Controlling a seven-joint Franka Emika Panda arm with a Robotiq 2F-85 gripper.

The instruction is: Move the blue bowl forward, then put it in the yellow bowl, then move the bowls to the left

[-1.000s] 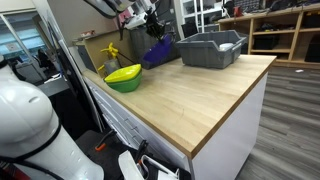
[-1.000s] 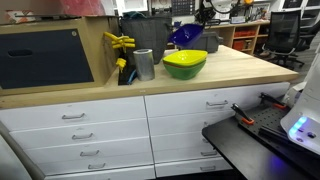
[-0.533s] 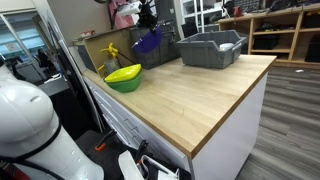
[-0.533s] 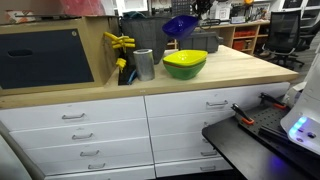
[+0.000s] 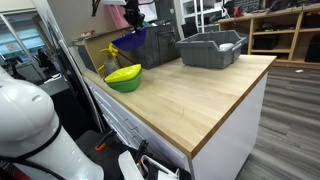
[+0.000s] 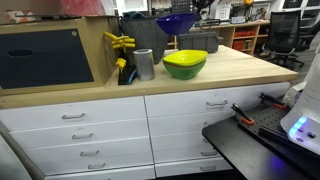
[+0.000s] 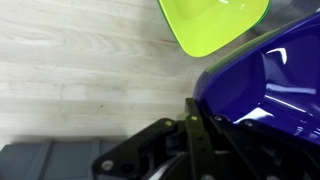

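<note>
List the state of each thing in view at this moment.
blue bowl: in the air above the counter, held by its rim.
gripper: shut on the blue bowl's rim.
yellow bowl: resting in the green bowl, empty.
grey bin: standing on the counter, apart from the gripper.
drawers: closed.

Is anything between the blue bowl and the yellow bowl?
Nothing: the wrist view shows only bare countertop between the blue bowl and the yellow bowl.

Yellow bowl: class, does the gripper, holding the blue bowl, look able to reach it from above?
Probably yes: the gripper holds the blue bowl aloft, and nothing covers the yellow bowl.
</note>
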